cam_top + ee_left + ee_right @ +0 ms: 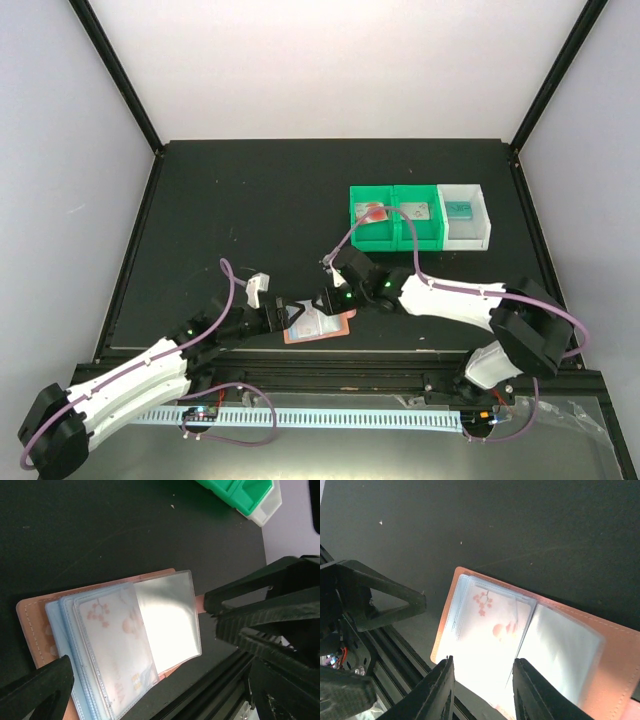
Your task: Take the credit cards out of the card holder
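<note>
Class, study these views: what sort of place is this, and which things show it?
Probably a robot lab test cell: a black table walled by plain white panels, the left arm and right arm bolted at its near edge.

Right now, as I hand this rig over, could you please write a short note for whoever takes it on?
Grippers: the left gripper is open wide around the card holder and holds nothing. The right gripper has its jaws apart over the sleeves, with nothing clamped.
Things: the card holder lies open at the near edge of the table, between the arms. A whitish credit card with reddish marks sits inside a clear sleeve.
Done: holder opened.
Left: pull the cards out. How many are inside cannot be told.
</note>
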Tool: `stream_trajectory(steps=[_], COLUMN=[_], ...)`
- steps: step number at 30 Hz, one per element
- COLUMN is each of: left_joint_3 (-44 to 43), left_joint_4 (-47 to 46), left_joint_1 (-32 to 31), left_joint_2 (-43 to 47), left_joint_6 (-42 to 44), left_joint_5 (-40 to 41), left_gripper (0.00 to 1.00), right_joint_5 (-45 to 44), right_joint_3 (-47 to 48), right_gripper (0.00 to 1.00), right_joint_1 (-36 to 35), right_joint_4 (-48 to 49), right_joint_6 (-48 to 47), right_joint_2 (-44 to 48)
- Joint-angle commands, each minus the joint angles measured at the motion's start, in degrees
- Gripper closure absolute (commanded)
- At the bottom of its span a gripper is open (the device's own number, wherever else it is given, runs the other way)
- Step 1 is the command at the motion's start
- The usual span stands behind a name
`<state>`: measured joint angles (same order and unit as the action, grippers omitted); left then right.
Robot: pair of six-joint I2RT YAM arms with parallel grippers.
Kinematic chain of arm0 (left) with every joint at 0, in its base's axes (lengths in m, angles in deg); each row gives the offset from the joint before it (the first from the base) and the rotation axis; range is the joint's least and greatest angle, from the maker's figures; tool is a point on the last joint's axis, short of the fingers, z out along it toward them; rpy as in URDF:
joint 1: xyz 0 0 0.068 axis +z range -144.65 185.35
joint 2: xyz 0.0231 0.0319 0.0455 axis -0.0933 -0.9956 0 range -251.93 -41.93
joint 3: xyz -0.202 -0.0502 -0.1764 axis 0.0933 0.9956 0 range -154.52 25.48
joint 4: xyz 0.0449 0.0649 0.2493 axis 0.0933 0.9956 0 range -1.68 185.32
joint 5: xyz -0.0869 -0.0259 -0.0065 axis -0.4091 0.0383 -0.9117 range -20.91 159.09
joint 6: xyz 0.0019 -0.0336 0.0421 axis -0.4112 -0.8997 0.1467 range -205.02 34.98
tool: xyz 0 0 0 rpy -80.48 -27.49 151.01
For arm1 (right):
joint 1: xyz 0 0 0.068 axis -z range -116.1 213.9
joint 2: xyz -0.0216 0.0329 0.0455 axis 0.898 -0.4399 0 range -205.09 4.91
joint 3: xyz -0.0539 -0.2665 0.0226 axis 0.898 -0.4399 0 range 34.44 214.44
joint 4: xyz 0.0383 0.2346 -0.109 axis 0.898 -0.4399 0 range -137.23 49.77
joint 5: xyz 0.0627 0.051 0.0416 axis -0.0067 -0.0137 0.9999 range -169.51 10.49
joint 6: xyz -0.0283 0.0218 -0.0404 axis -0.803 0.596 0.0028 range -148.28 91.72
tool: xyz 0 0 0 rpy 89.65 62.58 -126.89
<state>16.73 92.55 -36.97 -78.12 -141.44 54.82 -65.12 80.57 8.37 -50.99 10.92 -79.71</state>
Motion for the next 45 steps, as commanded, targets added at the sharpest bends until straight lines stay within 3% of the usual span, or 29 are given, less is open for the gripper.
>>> stream_trajectory(steps=[1,29,45], left_joint_3=[0.07,-0.46,0.46], left_joint_4=[-0.40,-5.20,-12.76], left_joint_1=[0.49,0.54,0.51], left_joint_2=[1.00,-3.68,-8.62], left_joint_6=[-0.30,-1.54,-3.63], left_joint_5=[0.22,-1.91,-4.46], left_gripper=[0.02,0.02,0.01], right_joint_5=[0.36,1.88,2.00], right_joint_3=[-0.09,-3.09,-6.71], right_gripper=[0.66,0.73,0.96], right_joint_1=[-1.06,-1.07,-1.07], right_joint_4=[3.16,9.03,12.67], right_joint_6=[1.27,2.01,2.74], right_joint_2=[-2.23,-11.09,-13.25])
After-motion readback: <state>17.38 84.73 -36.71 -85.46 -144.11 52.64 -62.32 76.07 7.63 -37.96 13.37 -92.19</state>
